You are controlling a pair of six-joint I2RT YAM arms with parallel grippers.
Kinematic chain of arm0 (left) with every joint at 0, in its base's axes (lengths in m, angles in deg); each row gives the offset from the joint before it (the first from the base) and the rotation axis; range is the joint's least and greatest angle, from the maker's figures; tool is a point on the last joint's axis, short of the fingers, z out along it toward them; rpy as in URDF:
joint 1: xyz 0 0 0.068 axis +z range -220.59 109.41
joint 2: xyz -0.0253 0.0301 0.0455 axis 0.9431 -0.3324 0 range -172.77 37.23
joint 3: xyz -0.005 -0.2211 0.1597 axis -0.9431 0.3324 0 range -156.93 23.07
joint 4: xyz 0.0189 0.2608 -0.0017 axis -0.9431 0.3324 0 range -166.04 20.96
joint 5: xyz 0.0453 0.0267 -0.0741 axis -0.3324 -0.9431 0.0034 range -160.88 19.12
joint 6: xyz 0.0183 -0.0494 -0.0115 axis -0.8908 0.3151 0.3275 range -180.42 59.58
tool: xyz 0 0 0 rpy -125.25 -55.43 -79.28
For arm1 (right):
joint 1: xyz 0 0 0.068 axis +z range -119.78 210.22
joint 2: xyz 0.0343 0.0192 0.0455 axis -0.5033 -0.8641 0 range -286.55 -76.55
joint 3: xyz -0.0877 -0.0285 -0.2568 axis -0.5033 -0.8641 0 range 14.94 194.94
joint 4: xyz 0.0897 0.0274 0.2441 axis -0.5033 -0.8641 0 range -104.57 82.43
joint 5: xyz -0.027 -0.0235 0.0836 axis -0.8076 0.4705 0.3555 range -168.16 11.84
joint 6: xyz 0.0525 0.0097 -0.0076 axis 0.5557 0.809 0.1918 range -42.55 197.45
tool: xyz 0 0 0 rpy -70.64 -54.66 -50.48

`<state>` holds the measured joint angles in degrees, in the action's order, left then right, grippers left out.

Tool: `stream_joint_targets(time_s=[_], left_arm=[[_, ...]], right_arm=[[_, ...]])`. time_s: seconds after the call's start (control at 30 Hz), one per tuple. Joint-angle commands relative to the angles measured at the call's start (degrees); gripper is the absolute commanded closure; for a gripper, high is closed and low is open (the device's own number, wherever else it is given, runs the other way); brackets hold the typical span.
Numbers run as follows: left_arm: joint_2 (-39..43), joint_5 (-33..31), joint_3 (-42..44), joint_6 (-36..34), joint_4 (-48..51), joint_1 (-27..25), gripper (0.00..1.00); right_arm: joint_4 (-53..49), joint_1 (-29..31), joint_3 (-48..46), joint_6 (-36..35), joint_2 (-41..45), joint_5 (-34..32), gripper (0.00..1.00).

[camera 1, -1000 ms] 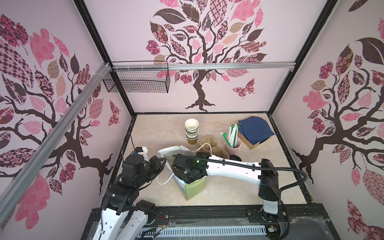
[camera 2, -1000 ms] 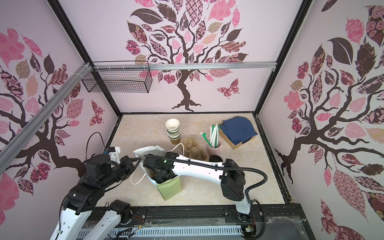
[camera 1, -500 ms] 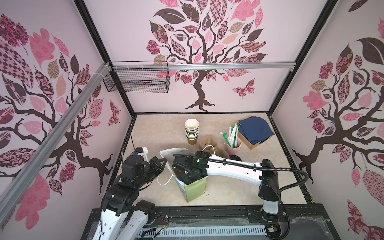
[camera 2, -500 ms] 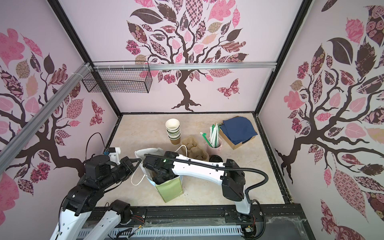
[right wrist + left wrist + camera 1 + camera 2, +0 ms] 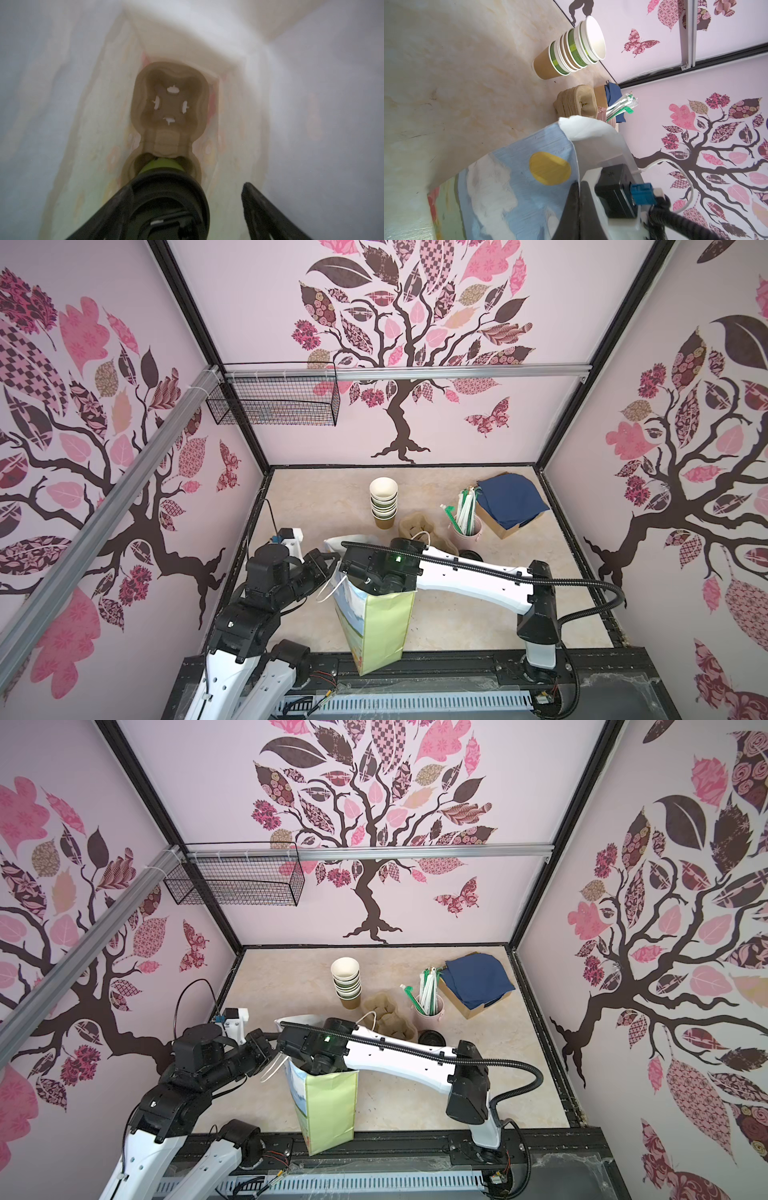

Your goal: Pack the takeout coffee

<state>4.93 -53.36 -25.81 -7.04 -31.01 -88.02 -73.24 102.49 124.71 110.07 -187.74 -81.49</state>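
A tall paper bag stands at the table's front. My left gripper is shut on the bag's rim and holds it open. My right arm's wrist reaches down into the bag's mouth, so its fingers are hidden in both top views. Inside, the takeout coffee, green-sided under a black lid, sits in the near socket of a brown cup carrier on the bag's floor. My right gripper is open around the lid, with a gap at one finger.
Behind the bag stand a stack of lidless cups, a pile of brown carriers, a pink cup of straws and a box of blue napkins. Loose black lids lie by the right arm. A wire basket hangs high.
My left arm stays almost where it was; my right gripper has risen a little. The bag's far handle loop has shifted a little to the right.
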Motion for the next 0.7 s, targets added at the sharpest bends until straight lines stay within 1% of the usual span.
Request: stream_joint_targets(time_s=[0.0,0.1,0.17,0.27,0.37,0.5,0.67], left_arm=[[2.0,3.2,2.5,-2.8,-3.4,0.0,1.0],[4.9,5.0,5.4,-4.3,-6.1,0.0,1.0],[7.4,5.2,7.8,-4.2,-8.3,0.0,1.0],[10.5,4.2,10.6,-3.7,-10.0,0.0,1.0],[12.3,3.2,12.2,-3.4,-10.6,0.0,1.0],[12.6,3.5,12.4,-4.1,-10.8,0.0,1.0],[12.1,3.4,12.0,-5.0,-10.3,0.0,1.0]], right_arm=[[-2.3,-0.5,3.5,2.0,-2.2,-2.8,0.15],[-1.8,-0.8,4.1,2.4,-2.0,-1.1,0.15],[-0.8,-1.1,3.9,2.4,-1.4,1.6,0.15],[-0.5,-1.2,5.2,2.3,-0.7,3.9,0.14],[-1.7,-1.3,7.4,2.7,-0.7,3.9,0.14],[-2.0,-1.5,8.2,3.6,-0.5,3.2,0.14],[-2.2,-1.6,10.8,4.6,-0.2,1.1,0.18]])
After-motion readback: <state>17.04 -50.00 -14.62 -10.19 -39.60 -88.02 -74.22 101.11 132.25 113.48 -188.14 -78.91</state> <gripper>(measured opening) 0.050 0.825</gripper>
